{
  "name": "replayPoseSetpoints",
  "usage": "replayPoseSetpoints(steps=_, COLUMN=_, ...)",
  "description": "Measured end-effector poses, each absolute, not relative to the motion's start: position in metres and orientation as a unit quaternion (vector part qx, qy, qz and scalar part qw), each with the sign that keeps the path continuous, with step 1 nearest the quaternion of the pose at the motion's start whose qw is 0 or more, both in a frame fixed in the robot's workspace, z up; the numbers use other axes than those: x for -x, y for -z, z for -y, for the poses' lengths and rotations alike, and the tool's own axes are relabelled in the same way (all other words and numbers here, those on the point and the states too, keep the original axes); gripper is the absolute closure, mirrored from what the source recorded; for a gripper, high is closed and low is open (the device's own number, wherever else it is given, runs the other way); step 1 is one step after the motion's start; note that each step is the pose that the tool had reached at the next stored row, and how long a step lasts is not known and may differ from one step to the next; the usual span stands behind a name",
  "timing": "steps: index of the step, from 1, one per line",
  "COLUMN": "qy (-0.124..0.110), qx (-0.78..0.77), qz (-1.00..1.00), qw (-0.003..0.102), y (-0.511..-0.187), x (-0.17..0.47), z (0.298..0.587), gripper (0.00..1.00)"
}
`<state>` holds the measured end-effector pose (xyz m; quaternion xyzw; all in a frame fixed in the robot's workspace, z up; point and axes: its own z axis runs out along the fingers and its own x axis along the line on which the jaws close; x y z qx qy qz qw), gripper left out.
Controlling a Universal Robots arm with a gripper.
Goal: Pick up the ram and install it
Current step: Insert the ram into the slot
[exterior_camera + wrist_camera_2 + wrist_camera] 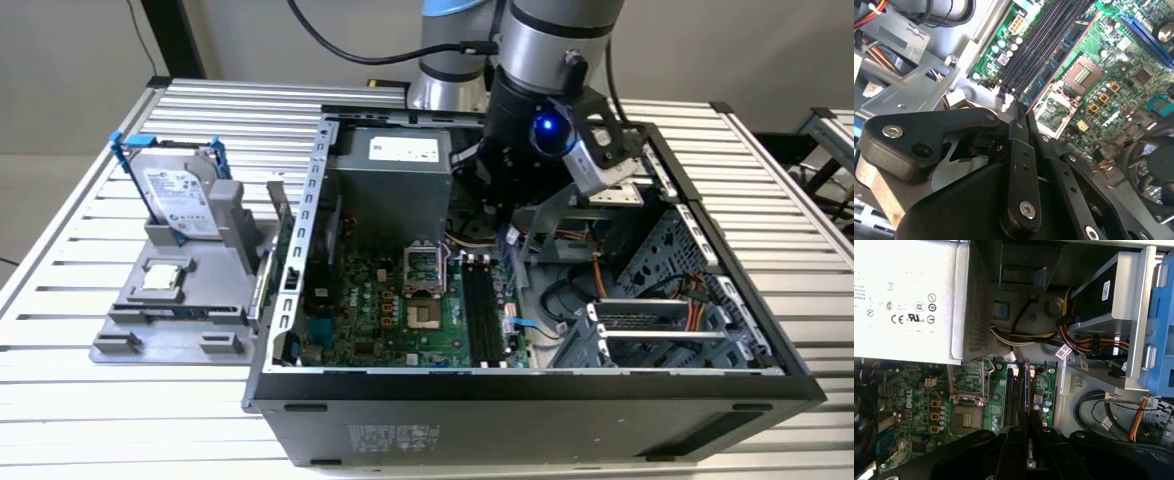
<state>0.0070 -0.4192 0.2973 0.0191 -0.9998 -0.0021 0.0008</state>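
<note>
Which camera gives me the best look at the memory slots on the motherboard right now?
The second wrist view: the memory slots run long and unobstructed above the gripper. In the first wrist view the slots are short, their near end hidden behind the gripper. In the exterior view the slots are small dark strips below the arm.

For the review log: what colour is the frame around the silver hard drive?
Blue; the hard drive frame shows best in the exterior view.

Even, soft room light falls from overhead, leaving the slatted surface (80, 290) pale and nearly shadowless while the open computer case (534, 400) sinks into murk inside, a blue lamp (545, 126) glows on the arm, and both wrist views show the near pincer (1021, 130) fairly sharp.
</note>
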Motion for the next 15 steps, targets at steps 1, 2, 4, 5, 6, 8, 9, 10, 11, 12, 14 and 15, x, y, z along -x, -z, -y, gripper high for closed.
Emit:
replayPoseSetpoints(steps=1, qy=0.002, qx=-0.015, qz=1.0, qw=0.001, y=-0.296, x=-0.007, z=0.419, gripper=1.0)
replayPoseSetpoints(steps=2, qy=0.002, qx=-0.013, qz=1.0, qw=0.001, y=-0.294, x=-0.007, z=0.419, gripper=1.0)
replayPoseSetpoints(steps=4, qy=0.001, qx=-0.009, qz=1.0, qw=0.001, y=-0.29, x=-0.007, z=0.419, gripper=1.0)
replayPoseSetpoints(steps=5, qy=0.001, qx=-0.007, qz=1.0, qw=0.001, y=-0.288, x=-0.007, z=0.419, gripper=1.0)
replayPoseSetpoints(steps=6, qy=0.001, qx=-0.005, qz=1.0, qw=0.0, y=-0.287, x=-0.007, z=0.419, gripper=1.0)
replayPoseSetpoints(steps=8, qy=0.0, qx=0.0, qz=1.0, qw=0.0, y=-0.283, x=-0.007, z=0.419, gripper=1.0)
replayPoseSetpoints(steps=9, qy=0.0, qx=0.002, qz=1.0, qw=0.0, y=-0.282, x=-0.007, z=0.419, gripper=1.0)
replayPoseSetpoints(steps=10, qy=0.0, qx=0.004, qz=1.0, qw=0.0, y=-0.28, x=-0.007, z=0.42, gripper=1.0)
replayPoseSetpoints(steps=11, qy=0.0, qx=0.005, qz=1.0, qw=0.0, y=-0.278, x=-0.007, z=0.42, gripper=1.0)
replayPoseSetpoints(steps=12, qy=0.0, qx=0.007, qz=1.0, qw=0.0, y=-0.276, x=-0.007, z=0.42, gripper=1.0)
replayPoseSetpoints(steps=14, qy=-0.001, qx=0.009, qz=1.0, qw=0.0, y=-0.274, x=-0.008, z=0.42, gripper=1.0)
replayPoseSetpoints(steps=15, qy=0.0, qx=0.01, qz=1.0, qw=0.0, y=-0.274, x=-0.008, z=0.421, gripper=1.0)
